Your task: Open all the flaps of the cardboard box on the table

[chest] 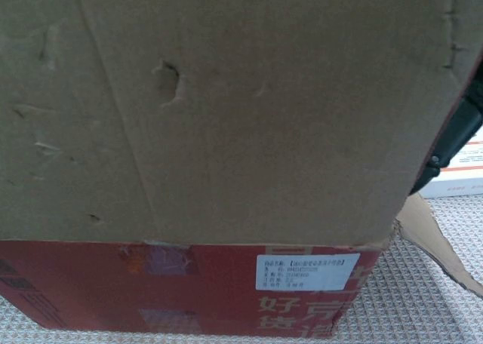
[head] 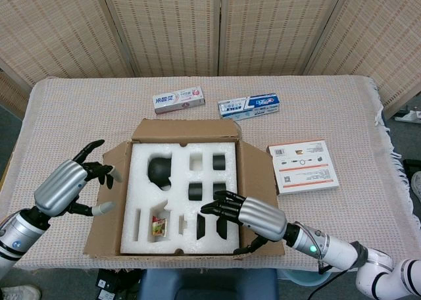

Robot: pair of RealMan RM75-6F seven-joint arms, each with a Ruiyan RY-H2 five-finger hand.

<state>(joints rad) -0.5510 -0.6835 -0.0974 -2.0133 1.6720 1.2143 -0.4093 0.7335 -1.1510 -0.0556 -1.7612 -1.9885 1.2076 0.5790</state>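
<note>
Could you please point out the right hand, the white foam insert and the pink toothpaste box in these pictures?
right hand (head: 247, 214), head view, on the silver back of the hand.
white foam insert (head: 181, 193), head view, on its bare top surface.
pink toothpaste box (head: 178, 99), head view, on its printed face.

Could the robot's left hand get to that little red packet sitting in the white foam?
Probably yes. The left hand hovers open beside the box, whose left flap is folded outward. The packet lies uncovered in a foam slot near the front, with the right hand off to its other side.
</note>
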